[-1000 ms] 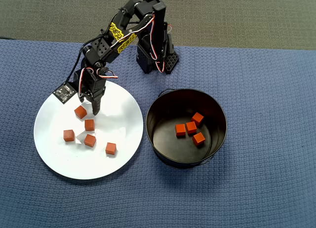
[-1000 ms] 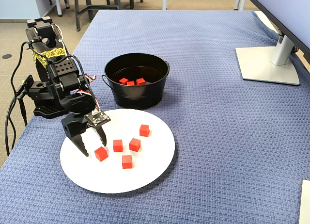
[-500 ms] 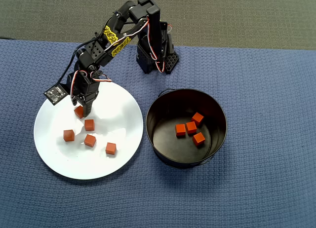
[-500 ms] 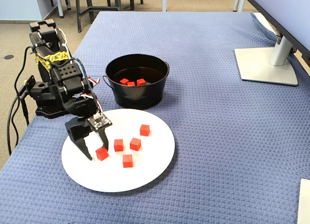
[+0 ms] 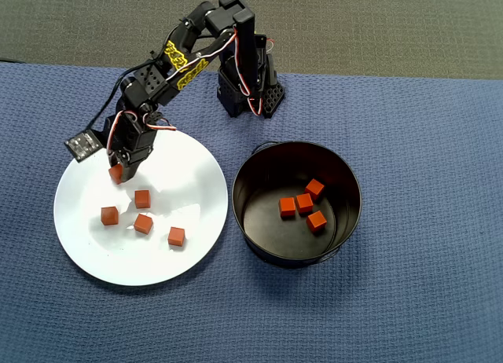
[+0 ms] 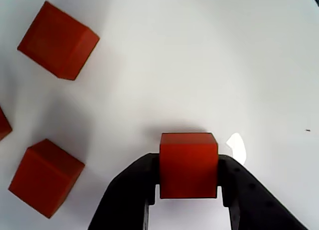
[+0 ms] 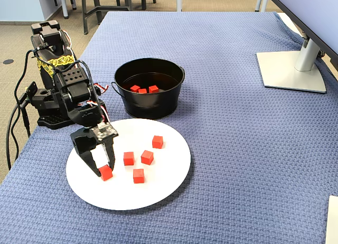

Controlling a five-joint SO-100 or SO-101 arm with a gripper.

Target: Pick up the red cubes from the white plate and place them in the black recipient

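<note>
With my jaws pinching one red cube point(image 6: 188, 164) on the white plate point(image 5: 189, 182), I judge lifting toward the black recipient point(image 5: 346, 221) comes next.

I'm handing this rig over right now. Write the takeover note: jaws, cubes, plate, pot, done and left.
Gripper: jaws shut on one red cube, at the white plate's upper left in the overhead view; whether it is lifted off the plate cannot be told.
Loose cubes on the plate: four.
Black pot: beside the plate, holding four cubes; one shows only in the overhead view.
Done: those cubes are in the pot.
Left: carry the held cube to the pot, release, then move the four loose ones.
</note>
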